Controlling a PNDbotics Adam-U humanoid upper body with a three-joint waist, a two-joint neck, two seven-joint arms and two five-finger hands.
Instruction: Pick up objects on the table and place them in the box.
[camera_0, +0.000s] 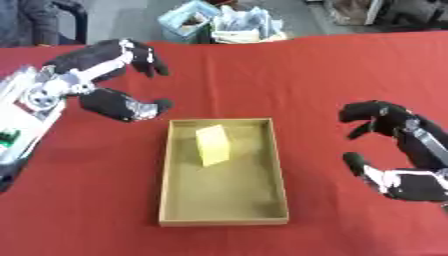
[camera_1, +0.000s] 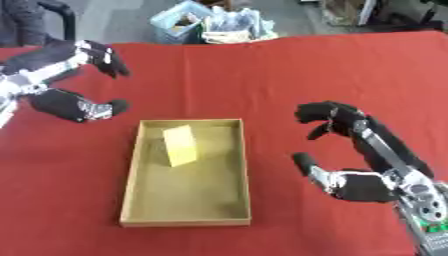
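Note:
A shallow tan cardboard box (camera_0: 166, 175) lies in the middle of the red table. Inside its upper left part rests a pale yellow block (camera_0: 213, 145), sitting flat, turned slightly. My left hand (camera_0: 105, 82) hovers up and left of the box, open, thumb and fingers spread with nothing between them. My right hand (camera_1: 354, 150) hangs to the right of the box, also open and holding nothing.
The red cloth (camera_0: 306, 75) covers the whole table. Past its far edge stand a light blue bin (camera_0: 185, 20) and a pile of white bags (camera_0: 245, 25). A dark chair (camera_0: 74, 17) shows at the top left.

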